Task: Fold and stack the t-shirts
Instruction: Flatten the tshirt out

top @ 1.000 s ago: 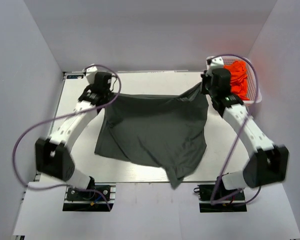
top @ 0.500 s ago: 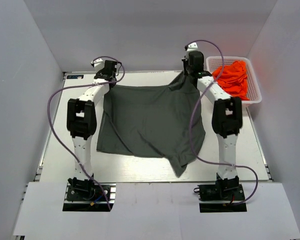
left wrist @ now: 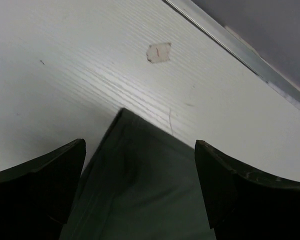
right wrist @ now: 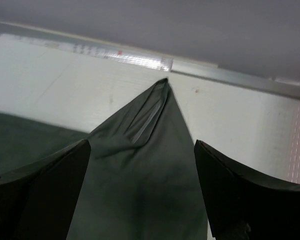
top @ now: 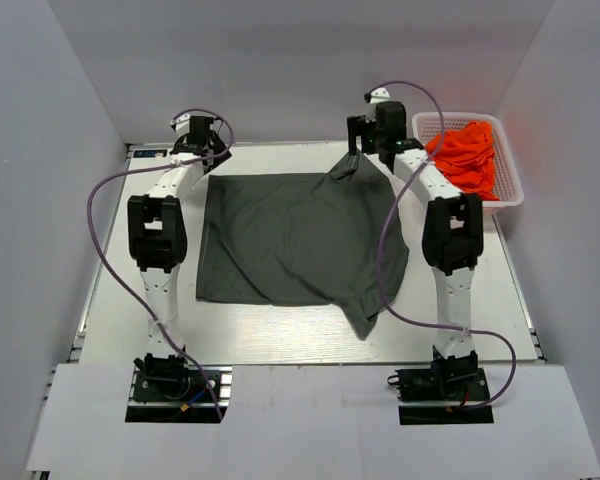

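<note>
Dark grey t-shirt (top: 295, 240) lay spread across the white counter (top: 110, 290) between the two arms. It was mostly flat, its far edge running close to the counter's far side and its near right part trailing to a point toward the near edge. Its far left corner lay flat, and in the left wrist view that corner sat between the fingers (left wrist: 35, 185) of the left gripper (top: 206, 155), which stood wide apart and pinched no cloth. A small chip (left wrist: 158, 52) marked the counter just beyond that corner. The far right corner rose in a creased peak just by the right gripper (top: 354, 145). In the right wrist view that gripper's fingers (right wrist: 40, 190) were also spread wide, with the peak of cloth lying between them and not clamped. Orange t-shirts (top: 467, 155) lay heaped in a pale basket (top: 510, 200) at the far right corner of the counter, just beside the right arm and apart from the grey shirt.
</note>
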Controlling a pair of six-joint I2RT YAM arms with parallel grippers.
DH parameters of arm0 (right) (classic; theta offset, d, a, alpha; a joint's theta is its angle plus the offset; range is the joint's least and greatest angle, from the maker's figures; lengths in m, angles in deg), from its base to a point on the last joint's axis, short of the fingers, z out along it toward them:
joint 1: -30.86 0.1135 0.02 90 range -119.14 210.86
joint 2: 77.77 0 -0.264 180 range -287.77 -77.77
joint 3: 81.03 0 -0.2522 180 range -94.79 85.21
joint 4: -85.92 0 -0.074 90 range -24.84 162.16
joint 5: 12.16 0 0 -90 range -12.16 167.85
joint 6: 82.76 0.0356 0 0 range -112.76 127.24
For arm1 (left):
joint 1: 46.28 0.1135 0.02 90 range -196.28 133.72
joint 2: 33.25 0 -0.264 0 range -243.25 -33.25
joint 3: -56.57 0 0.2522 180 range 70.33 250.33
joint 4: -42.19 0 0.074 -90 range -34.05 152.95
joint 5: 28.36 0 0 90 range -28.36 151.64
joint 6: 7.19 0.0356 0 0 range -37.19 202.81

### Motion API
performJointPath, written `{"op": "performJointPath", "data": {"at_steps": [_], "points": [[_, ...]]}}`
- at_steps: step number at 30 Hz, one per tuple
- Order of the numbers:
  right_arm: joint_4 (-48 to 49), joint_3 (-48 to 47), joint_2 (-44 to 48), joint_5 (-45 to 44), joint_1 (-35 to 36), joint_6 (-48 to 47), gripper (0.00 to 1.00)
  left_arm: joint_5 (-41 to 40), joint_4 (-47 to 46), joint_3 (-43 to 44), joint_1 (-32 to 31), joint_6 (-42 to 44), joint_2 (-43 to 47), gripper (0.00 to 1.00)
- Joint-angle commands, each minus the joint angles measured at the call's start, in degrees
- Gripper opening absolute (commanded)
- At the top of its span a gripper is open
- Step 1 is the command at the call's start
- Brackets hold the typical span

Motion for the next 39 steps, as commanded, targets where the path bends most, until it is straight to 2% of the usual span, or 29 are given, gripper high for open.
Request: {"op": "performJointPath", "data": {"at_steps": [1,5,9,12,16,21,26,29,33,39], "points": [[-7.40,7.17,11.03,5.50,-0.10,7.02,0.90,6.89,-2.66,-6.19,-1.93,2.62,9.75,1.00],[-10.67,18.88,19.82,4.27,-0.19,13.34,0.90,12.94,-3.27,-13.15,-1.93,2.62,13.37,1.00],[-12.44,26.99,23.00,-0.02,-0.19,16.09,0.90,19.35,-7.39,-17.64,-1.93,3.14,14.08,1.00],[-14.80,26.65,22.05,-3.02,-0.28,17.32,0.90,20.69,-6.62,-16.51,-1.93,3.67,11.54,1.00],[-18.41,24.54,18.35,-5.56,-0.37,19.25,0.90,21.31,-0.65,-11.16,-2.46,3.67,5.91,1.00],[-19.74,22.70,12.65,-8.29,-0.19,20.13,0.90,16.57,1.91,-12.00,-2.46,3.67,3.26,1.00],[-17.80,19.89,7.20,-4.35,0.25,19.08,0.90,13.50,3.67,-14.48,-0.97,3.67,3.79,1.00],[-15.53,18.39,4.55,0.05,0.69,19.16,0.90,9.81,5.16,-15.01,-0.35,3.67,3.79,1.00],[-12.89,18.30,2.79,7.60,1.74,18.11,0.90,9.18,5.78,-15.01,-0.35,3.67,4.31,1.00],[-12.09,18.91,4.89,5.16,1.65,19.51,0.90,6.28,7.62,-14.48,0.18,3.67,4.85,1.00]]}}
